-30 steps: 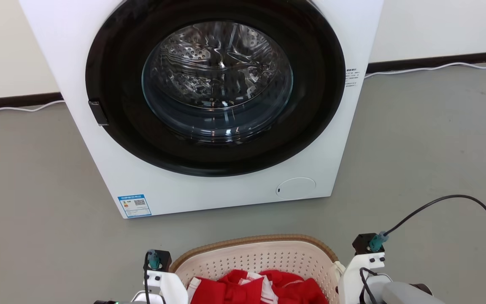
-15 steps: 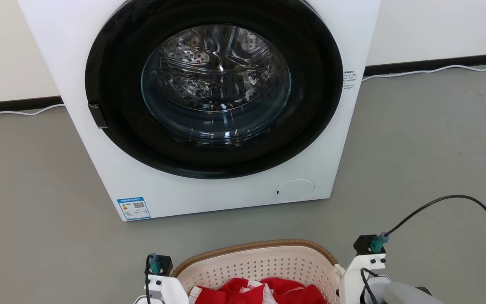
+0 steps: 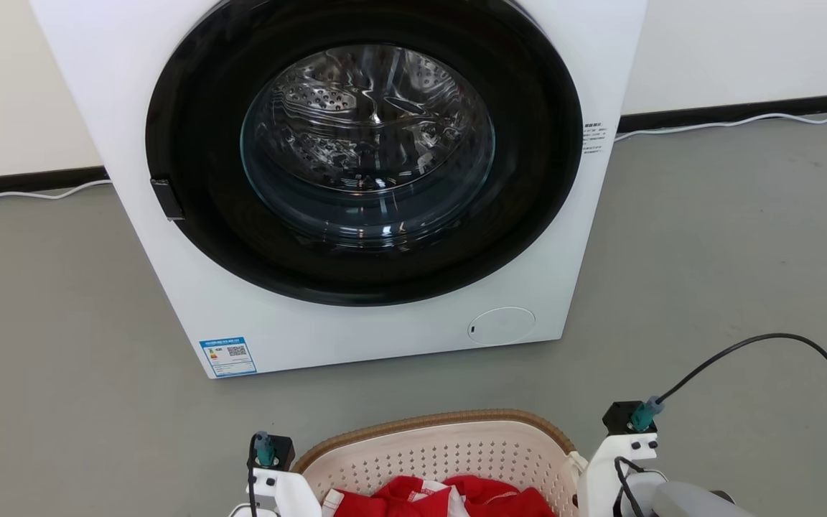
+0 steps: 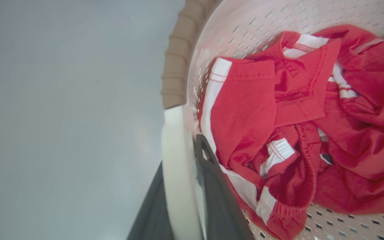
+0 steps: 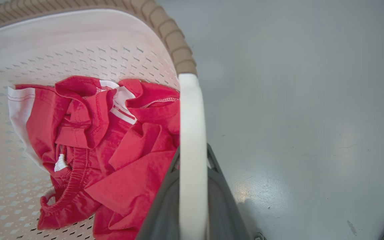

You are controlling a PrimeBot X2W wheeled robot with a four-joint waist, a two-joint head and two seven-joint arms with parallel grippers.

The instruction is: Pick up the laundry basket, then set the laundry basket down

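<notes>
The cream perforated laundry basket (image 3: 442,449) with its brown woven-look rim (image 4: 175,66) sits at the bottom middle of the head view, in front of the washing machine. Red clothing with white stripes (image 4: 298,116) lies inside it. My left gripper (image 4: 182,156) is shut on the basket's white left handle (image 4: 173,140), one dark finger on each side. My right gripper (image 5: 192,156) is shut on the white right handle (image 5: 190,113) in the same way. Both pale wrists (image 3: 273,481) (image 3: 618,452) flank the basket. I cannot tell whether the basket's bottom touches the floor.
A white front-loading washing machine (image 3: 241,323) with its round dark door (image 3: 367,151) shut stands just beyond the basket. Grey floor (image 3: 729,237) spreads to both sides. A black cable (image 3: 779,336) arcs from my right wrist. White cords (image 3: 729,122) run along the back wall.
The head view has shifted slightly, so the machine, the basket and both wrists sit a little lower in it. Both grips on the handles look unchanged.
</notes>
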